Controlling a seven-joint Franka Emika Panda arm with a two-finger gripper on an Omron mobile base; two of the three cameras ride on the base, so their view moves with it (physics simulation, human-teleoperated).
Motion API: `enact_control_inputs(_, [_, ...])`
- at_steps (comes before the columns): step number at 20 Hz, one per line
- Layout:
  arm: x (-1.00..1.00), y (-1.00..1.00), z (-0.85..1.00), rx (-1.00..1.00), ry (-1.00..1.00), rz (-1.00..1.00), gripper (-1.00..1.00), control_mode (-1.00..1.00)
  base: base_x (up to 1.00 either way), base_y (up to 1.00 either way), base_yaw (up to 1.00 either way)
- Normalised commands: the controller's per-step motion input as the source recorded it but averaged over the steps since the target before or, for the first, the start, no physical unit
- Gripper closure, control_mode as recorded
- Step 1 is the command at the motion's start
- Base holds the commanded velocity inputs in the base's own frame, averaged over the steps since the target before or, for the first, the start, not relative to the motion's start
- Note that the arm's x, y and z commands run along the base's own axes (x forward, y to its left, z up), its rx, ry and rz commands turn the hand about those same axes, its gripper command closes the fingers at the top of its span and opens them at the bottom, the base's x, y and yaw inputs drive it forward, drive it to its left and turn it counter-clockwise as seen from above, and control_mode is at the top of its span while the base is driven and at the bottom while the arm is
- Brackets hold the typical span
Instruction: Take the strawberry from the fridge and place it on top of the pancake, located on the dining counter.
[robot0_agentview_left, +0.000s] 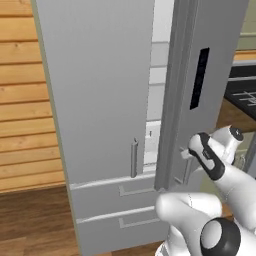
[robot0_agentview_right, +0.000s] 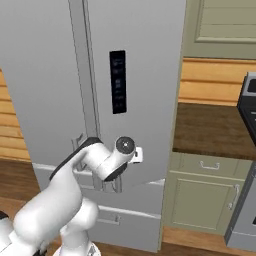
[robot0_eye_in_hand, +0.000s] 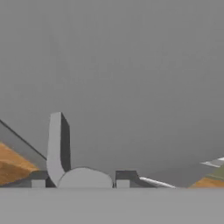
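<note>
The light-grey fridge stands close in front of me, and pale inner shelves show through a narrow gap between its two doors. The right door carries a dark display panel. My gripper sits at that door's vertical bar handle. In the hand view the gripper has the bar's rounded upper end between its fingertips, shut on it. The left door's handle is untouched. The strawberry, the pancake and the dining counter are out of view.
Two fridge drawers lie below the doors. A wooden plank wall and wood floor are at the left. Right of the fridge stand a dark countertop, pale green cabinets and a stove edge.
</note>
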Motion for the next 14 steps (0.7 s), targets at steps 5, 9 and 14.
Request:
enact_control_inputs(5, [-0.72,-1.0,-0.04,0.0,0.0,0.01,1.0,-1.0,0.0,0.0,0.0])
enact_control_inputs(9, [-0.7,-1.0,-0.37,0.0,-0.01,0.0,1.0,-1.0,0.0,0.0,0.0])
enact_control_inputs(14, [-0.2,-0.27,-0.18,0.05,-0.19,0.01,-1.0,-1.0,0.0,0.0,0.0])
